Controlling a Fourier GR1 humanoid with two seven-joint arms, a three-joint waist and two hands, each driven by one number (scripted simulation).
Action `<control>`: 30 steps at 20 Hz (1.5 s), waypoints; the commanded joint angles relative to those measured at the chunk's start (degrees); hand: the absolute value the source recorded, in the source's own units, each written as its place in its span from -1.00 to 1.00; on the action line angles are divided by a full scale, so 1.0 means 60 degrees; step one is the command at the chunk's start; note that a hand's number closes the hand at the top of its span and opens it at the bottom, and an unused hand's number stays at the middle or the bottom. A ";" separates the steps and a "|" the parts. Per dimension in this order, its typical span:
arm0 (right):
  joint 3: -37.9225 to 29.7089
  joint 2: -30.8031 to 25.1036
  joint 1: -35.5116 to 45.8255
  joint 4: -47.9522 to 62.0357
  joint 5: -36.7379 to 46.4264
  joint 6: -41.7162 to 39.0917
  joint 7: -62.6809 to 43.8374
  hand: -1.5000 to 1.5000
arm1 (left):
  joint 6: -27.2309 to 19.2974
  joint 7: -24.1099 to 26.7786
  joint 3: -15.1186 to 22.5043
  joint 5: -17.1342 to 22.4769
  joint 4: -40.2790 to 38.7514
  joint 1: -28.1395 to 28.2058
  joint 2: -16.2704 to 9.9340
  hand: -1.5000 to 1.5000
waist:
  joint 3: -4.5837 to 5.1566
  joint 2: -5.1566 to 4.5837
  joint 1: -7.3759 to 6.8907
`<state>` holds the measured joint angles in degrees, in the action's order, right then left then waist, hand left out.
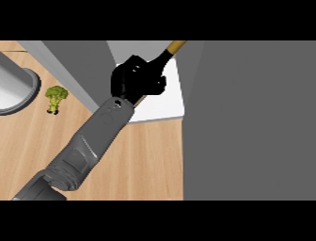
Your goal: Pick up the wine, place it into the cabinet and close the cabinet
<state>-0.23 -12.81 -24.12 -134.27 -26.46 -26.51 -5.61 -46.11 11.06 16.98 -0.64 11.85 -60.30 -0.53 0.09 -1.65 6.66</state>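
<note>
One wine bottle [166, 52], one broccoli floret [55, 97] and one grey cylinder [4, 84] share the wooden worktop [130, 160] scene. A single grey forearm rises from seven o'clock toward twelve, its black hand [136, 77] curled around the dark bottle, whose gold-topped neck points to one o'clock. Which arm it is cannot be told from here. Hand and bottle hang over the white floor of the open cabinet [164, 101], between its grey walls. The broccoli lies at nine o'clock of the hand, just beside the cylinder's base.
</note>
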 commanded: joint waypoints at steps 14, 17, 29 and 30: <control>0.0329 -0.0051 0.0158 -0.0592 -0.0597 0.0056 -0.0295 -1.00 | -0.1083 -0.2349 0.1114 -0.0216 -0.1016 -0.1095 0.0085 1.00 | -0.0007 -0.0068 0.0387; -0.0063 -0.0295 0.0270 -0.0609 -0.0850 0.0210 -0.0506 -1.00 | -0.1369 -0.2176 0.1334 -0.0330 -0.0825 -0.0718 0.0086 -1.00 | 0.0000 -0.0064 0.0312; 0.0100 -0.0290 -0.0043 -0.0418 -0.0987 -0.0059 -0.0286 -1.00 | -0.1026 -0.2732 0.1597 -0.0604 -0.1315 -0.0710 0.0089 -1.00 | 0.0003 -0.0098 0.0195; 0.0129 -0.0214 0.0119 -0.0379 -0.0897 -0.0019 -0.0199 -1.00 | -0.1195 -0.2995 0.1717 -0.0653 -0.1039 -0.0607 0.0089 -1.00 | 0.0000 -0.0093 0.0343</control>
<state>0.43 -14.16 -22.43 -133.80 -28.59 -26.83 -5.93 -52.91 -5.76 26.90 -4.42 4.55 -64.98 -0.04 0.09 -2.15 8.18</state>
